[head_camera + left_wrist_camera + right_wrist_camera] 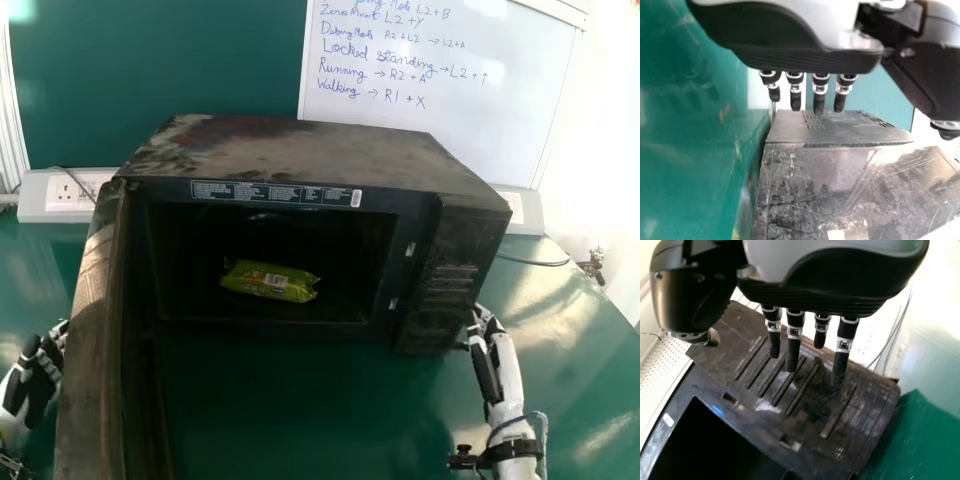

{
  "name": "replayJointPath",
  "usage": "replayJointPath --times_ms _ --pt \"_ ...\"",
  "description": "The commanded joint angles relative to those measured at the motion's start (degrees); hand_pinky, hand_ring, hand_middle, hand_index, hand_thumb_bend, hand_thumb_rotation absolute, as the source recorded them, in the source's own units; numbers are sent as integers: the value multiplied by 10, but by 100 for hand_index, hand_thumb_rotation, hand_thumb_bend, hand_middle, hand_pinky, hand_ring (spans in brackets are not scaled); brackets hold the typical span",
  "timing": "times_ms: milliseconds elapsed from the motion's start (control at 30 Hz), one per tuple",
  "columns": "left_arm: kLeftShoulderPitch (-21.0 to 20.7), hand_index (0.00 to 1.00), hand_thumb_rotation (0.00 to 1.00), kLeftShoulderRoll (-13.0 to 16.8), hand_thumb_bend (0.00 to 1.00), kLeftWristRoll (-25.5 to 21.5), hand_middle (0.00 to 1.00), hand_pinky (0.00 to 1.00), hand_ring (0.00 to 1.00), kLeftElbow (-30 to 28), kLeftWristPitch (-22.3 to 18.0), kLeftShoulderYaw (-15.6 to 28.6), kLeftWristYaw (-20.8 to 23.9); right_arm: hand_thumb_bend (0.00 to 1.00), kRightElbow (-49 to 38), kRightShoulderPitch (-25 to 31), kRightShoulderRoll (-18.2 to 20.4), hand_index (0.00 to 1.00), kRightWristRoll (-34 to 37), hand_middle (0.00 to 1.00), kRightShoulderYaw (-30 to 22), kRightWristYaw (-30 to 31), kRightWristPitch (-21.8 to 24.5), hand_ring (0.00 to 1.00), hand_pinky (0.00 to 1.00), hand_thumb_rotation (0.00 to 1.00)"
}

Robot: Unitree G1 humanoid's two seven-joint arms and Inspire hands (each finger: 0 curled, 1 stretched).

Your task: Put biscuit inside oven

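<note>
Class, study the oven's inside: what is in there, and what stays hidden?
Inside the oven, a green packet lies on the floor. Whatever is behind the packet is covered.

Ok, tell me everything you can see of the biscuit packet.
The biscuit packet is oblong and green, its wrapper glossy like plastic film, with a pale patch near the middle and flattened ends. No tear shows. It lies flat inside the oven, about midway across, long side roughly along the opening, right end angled slightly nearer it. Only the oven's floor appears to touch it.
</note>
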Motion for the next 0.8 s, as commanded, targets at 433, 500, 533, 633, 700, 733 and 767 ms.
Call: replayJointPath --times_ms 433,500,533,633,700,733,767 --pt "16 49 80 -41 0 -4 44 0 31 -15 16 -38 -9 75 -32 -11 6 89 -35 80 -9 -32 86 73 62 100" --pt "17 48 80 -42 0 -5 44 0 31 -21 22 -42 -10 74 -32 -13 4 89 -33 81 -9 -28 93 74 62 100" --pt "18 48 79 -42 0 -4 44 0 31 -24 24 -44 -9 73 -30 -14 3 89 -32 82 -10 -27 95 74 63 100" --pt "18 47 79 -43 0 -2 44 0 31 -29 29 -48 -10 72 -22 -19 0 89 -26 82 -13 -24 96 74 63 100" --pt "17 48 76 -43 0 -2 44 0 30 -32 32 -51 -11 71 -16 -21 0 90 -18 82 -17 -19 96 75 63 100" --pt "16 48 75 -43 0 -1 44 0 30 -32 33 -52 -13 71 -14 -22 0 90 -13 82 -20 -16 97 75 64 100" --pt "15 48 75 -44 0 -2 44 1 30 -32 34 -53 -14 71 -12 -24 1 90 -7 82 -22 -13 99 75 64 100"
